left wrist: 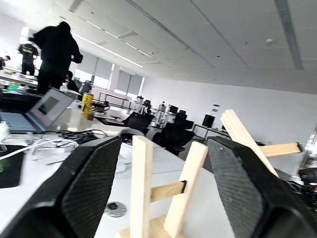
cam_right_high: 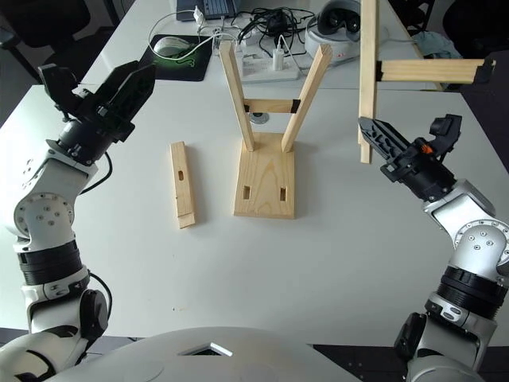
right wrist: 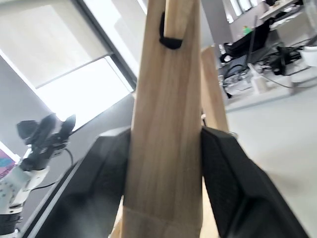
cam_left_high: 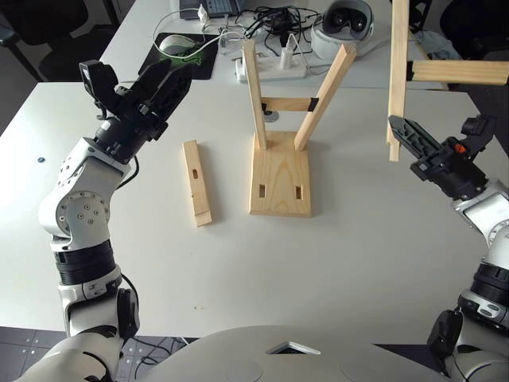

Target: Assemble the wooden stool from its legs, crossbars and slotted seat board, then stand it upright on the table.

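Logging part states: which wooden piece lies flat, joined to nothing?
The slotted bar left of the seat board; the standing leg pair sits in it, the raised single leg with a crossbar in the right pincer.

I'm looking steeply down through both head eyes, sharing the white desk (cam_left_high: 358, 263). The wrist cameras are peering level past the left black claw (left wrist: 164, 148) and right black claw (right wrist: 166, 168), the latter close against a pale wooden leg frame (right wrist: 166, 99).

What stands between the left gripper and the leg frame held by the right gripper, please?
In the left eye view, the seat board, with two legs and a crossbar fitted, stands between left gripper and leg frame.
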`<state>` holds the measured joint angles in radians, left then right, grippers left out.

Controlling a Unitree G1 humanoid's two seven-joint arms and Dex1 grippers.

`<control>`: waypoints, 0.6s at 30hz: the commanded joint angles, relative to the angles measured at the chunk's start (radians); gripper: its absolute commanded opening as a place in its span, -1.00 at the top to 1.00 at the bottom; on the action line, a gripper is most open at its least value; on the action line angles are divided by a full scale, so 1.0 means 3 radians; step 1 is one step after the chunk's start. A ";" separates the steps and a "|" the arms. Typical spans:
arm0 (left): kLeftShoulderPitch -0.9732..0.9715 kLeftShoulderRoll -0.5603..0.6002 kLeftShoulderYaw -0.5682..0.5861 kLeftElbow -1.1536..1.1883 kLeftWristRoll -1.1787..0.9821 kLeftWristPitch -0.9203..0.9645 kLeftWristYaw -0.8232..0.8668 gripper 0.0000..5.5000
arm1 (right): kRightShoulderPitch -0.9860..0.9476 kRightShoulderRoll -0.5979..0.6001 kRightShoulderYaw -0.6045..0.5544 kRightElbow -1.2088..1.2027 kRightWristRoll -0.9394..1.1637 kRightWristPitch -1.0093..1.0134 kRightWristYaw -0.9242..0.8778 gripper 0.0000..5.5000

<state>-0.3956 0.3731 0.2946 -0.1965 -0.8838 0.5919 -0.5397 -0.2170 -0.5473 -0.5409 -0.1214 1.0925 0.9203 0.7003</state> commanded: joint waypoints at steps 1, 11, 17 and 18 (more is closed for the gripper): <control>-0.0205 0.0049 -0.0002 0.0117 -0.0185 0.0180 -0.0085 -0.16 | -0.0032 0.0026 0.0144 -0.0240 0.0285 0.0182 -0.0019 0.23; -0.0272 0.0010 -0.0140 0.0067 -0.0996 0.0947 -0.0247 -0.16 | -0.0110 0.0064 0.0465 -0.0362 0.0705 0.0378 0.0083 0.23; -0.0366 0.0065 -0.0103 0.0301 -0.1359 0.1287 -0.0347 -0.16 | -0.0269 0.0017 0.0745 -0.0292 0.0769 0.0482 0.0307 0.23; -0.0403 0.0068 -0.0086 0.0318 -0.1429 0.1328 -0.0335 -0.16 | -0.0274 0.0001 0.0790 -0.0291 0.0754 0.0493 0.0354 0.23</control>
<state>-0.4766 0.3757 0.2564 -0.1136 -1.2724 0.9603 -0.6385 -0.2777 -0.5287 -0.3284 -0.2089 1.3127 1.0561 0.7730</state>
